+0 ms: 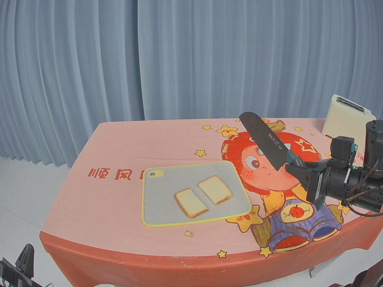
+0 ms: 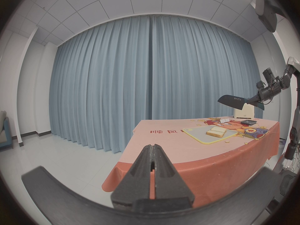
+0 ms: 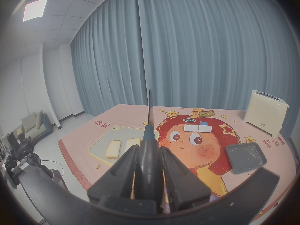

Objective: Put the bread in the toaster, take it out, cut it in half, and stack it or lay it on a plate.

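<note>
Two bread halves (image 1: 191,203) on cutting board (image 1: 159,196); right gripper (image 1: 297,165) clamps knife (image 1: 263,140) aloft; left gripper (image 2: 152,167) apparently closed, empty.

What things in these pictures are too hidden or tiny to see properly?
Cream toaster: head view, its slots are too narrow and dark to see inside.
Black-bladed knife: right wrist view, most of its handle sits hidden inside the right pincer.
Small white blocks: right wrist view, too small to identify.
Pale speck: head view, too tiny to name.
</note>
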Available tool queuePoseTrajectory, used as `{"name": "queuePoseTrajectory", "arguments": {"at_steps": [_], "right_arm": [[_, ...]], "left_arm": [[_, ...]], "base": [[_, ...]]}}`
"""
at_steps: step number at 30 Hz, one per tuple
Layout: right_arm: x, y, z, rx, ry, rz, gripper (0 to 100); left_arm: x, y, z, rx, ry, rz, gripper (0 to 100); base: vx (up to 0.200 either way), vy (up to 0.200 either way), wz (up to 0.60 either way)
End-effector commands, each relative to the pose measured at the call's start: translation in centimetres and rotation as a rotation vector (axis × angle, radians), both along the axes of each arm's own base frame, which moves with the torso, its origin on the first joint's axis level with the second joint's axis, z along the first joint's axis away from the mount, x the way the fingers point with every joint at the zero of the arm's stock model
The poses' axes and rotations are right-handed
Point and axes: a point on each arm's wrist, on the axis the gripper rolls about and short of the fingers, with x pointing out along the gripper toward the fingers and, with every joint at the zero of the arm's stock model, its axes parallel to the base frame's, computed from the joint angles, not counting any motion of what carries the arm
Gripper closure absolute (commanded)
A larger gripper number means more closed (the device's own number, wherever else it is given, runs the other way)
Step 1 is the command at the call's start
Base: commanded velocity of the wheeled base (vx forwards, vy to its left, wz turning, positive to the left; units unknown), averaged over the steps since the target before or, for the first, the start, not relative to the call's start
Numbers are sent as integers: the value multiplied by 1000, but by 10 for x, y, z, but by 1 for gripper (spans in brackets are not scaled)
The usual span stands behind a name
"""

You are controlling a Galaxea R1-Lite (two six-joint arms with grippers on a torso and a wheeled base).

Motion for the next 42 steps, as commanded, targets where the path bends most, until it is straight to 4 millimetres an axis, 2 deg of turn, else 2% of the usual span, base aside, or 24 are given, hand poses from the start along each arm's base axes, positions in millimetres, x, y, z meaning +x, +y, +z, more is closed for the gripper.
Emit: {"name": "queuePoseTrajectory", "arguments": {"at_steps": [1, 42], "right_arm": [[2, -1, -1, -2, 3, -8, 100], [14, -17, -1, -9, -1, -97, 100]], "left_arm": [[2, 0, -5, 0, 21, 0, 100], [2, 0, -5, 0, 21, 0, 100]], "base": [[0, 0, 0], [0, 0, 0]]}}
